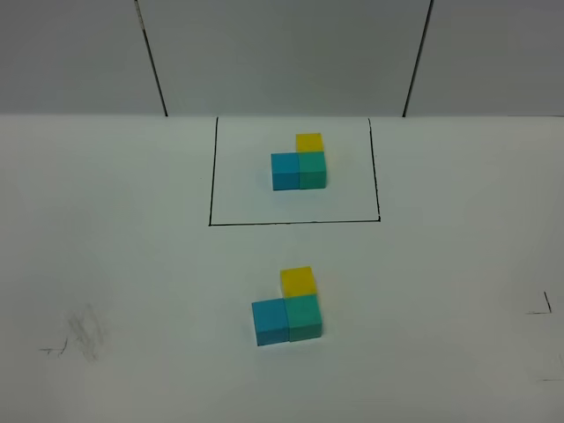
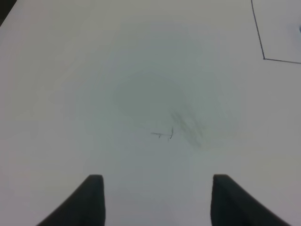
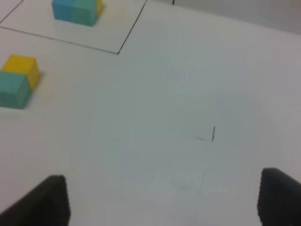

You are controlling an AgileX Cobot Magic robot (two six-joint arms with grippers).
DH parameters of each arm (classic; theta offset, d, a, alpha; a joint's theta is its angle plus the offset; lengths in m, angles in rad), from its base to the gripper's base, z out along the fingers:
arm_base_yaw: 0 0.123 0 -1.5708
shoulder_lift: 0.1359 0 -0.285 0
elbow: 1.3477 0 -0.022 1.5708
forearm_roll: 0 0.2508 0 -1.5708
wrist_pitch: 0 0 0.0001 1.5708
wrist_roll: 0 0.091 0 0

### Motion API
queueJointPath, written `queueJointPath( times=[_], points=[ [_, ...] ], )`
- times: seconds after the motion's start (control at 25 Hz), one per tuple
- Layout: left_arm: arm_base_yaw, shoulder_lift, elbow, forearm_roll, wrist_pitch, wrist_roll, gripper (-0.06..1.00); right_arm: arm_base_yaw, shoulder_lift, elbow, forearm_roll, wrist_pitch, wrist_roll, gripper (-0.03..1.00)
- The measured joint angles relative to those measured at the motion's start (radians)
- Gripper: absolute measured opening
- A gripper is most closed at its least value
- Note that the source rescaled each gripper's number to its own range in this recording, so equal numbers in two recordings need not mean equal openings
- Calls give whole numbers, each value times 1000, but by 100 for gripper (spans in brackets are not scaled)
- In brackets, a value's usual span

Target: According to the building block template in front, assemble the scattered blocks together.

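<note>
The building block template [image 1: 300,164] sits inside a thin black drawn rectangle [image 1: 211,176] at the back: sky-blue, teal-green and yellow cubes joined in an L. In front of it the unframed sky-blue block [image 1: 270,322], teal-green block [image 1: 304,317] and yellow block [image 1: 298,281] stand joined in the same L. In the right wrist view the template [image 3: 75,10] and the yellow [image 3: 21,68] and teal-green [image 3: 13,92] blocks show. My left gripper [image 2: 155,200] is open over bare table. My right gripper [image 3: 162,200] is open over bare table. Neither arm shows in the exterior view.
The white table [image 1: 441,264] carries faint pen marks and a smudge at the left [image 1: 84,335] and small corner marks at the right [image 1: 542,307]. A grey wall with two dark seams [image 1: 154,62] rises behind the table.
</note>
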Motion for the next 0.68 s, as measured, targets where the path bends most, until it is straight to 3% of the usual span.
queueJointPath(
  times=[0.68],
  points=[
    [0,0,0,0,0,1,14,1,0,9,3,6,0,66]
  ],
)
